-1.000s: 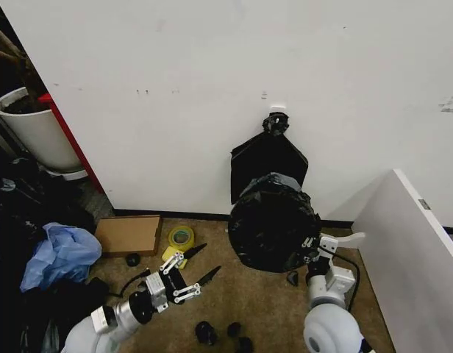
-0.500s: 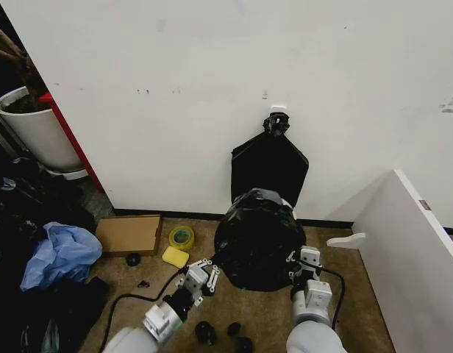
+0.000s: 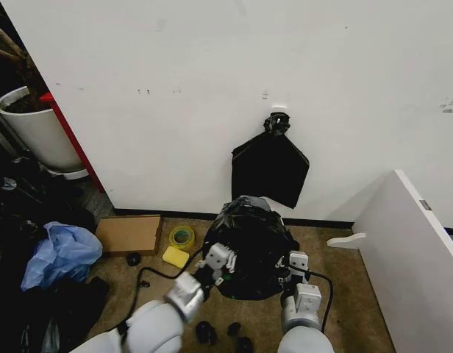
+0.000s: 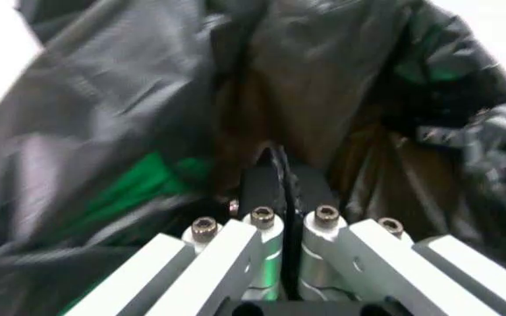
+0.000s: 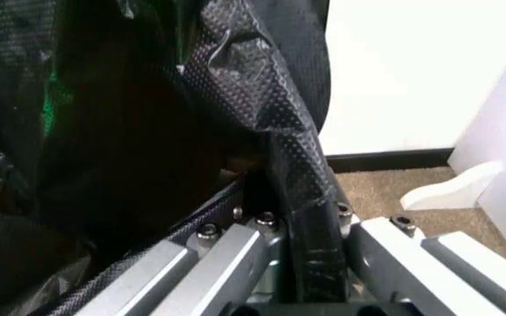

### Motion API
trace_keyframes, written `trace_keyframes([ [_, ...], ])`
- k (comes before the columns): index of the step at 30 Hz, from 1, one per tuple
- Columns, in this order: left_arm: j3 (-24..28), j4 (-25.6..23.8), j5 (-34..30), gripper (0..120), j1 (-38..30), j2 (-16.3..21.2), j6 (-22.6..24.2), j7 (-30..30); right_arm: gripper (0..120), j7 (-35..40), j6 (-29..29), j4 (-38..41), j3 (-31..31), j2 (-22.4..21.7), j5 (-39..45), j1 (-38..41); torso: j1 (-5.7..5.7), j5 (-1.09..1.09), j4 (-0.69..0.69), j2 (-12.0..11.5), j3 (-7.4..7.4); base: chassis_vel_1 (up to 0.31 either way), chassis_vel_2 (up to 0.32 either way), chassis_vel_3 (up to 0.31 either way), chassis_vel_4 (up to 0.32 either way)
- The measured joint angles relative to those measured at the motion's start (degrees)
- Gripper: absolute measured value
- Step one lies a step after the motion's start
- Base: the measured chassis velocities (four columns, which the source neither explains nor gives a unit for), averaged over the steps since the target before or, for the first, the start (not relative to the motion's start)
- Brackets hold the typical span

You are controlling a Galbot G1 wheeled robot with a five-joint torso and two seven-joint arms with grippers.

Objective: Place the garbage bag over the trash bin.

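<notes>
The garbage bag [image 3: 250, 239] is a glossy black wrinkled mound on the carpet close in front of me, below the wall. My left gripper [image 3: 216, 262] is against its left flank, and in the left wrist view the fingers [image 4: 275, 179] are pressed together on the black plastic [image 4: 130, 112]. My right gripper [image 3: 295, 265] is at the bag's right flank, shut on a fold of the bag [image 5: 299, 217] that runs between its fingers. The trash bin is hidden under the plastic; green patches [image 4: 143, 176] show through the film.
A flat matte-black bundle [image 3: 270, 168] hangs on the wall behind. A cardboard box [image 3: 128, 234], tape roll [image 3: 181, 237] and yellow sponge [image 3: 174, 257] lie to the left, a blue bag [image 3: 59, 254] and white planter [image 3: 37, 134] farther left. A white panel [image 3: 414, 246] stands at the right.
The left gripper swung in from the open floor at the left to the bag's side and shut. The bag, held at both sides, shifted left and toward me.
</notes>
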Motion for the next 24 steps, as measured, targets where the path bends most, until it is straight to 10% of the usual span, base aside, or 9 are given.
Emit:
trace_keyframes([
  [10,5.9,3.9,-6.4,0,-9.5,-7.9,11.0,-8.0,0,-1.5,-1.4,-1.5,1.8,-2.8,1.1,1.8,0.00,0.00,0.00,0.0,0.00,0.000,0.000,0.000,0.000],
  [24,6.0,12.5,-6.7,0,-8.6,-18.6,15.2,-16.1,0,-8.9,-3.2,-3.6,2.6,-7.2,1.9,5.1,0.00,0.00,0.01,0.0,0.00,0.000,0.000,0.000,0.000],
])
